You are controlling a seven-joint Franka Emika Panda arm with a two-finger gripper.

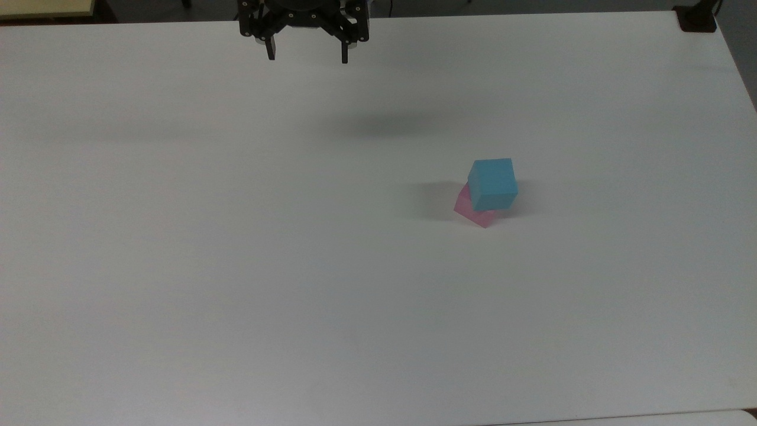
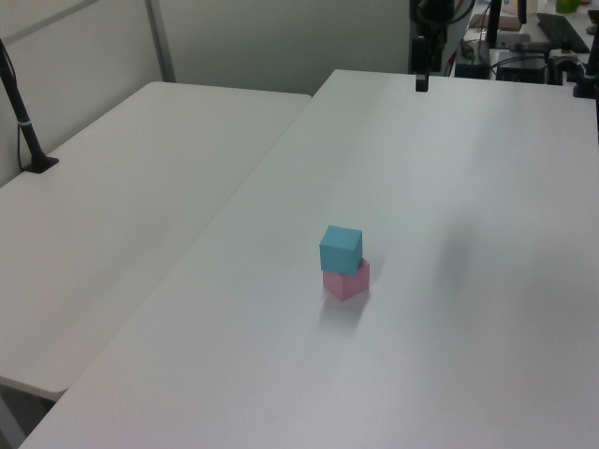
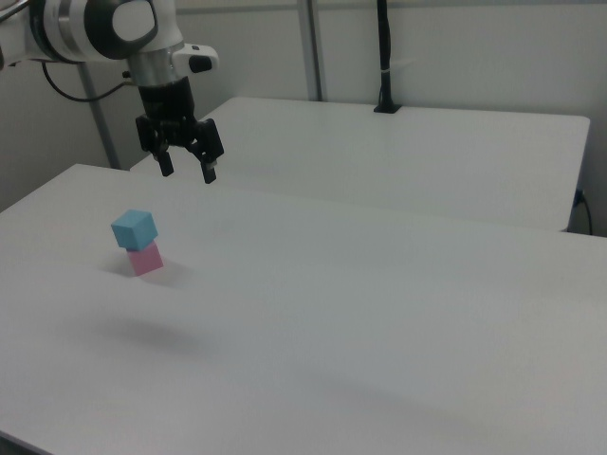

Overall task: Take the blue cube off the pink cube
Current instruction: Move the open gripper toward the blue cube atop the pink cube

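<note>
The arm is glossy white with rounded joint housings, a black ring and a grey cap at the joints. A dark cable trails beneath it. The gripper is black with two slim black fingers, dotted with what look like small pale screws.

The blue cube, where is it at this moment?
The blue cube sits on top of the pink cube, twisted relative to it, on the white table right of centre in the top view, apart from the open gripper at the top edge.
</note>
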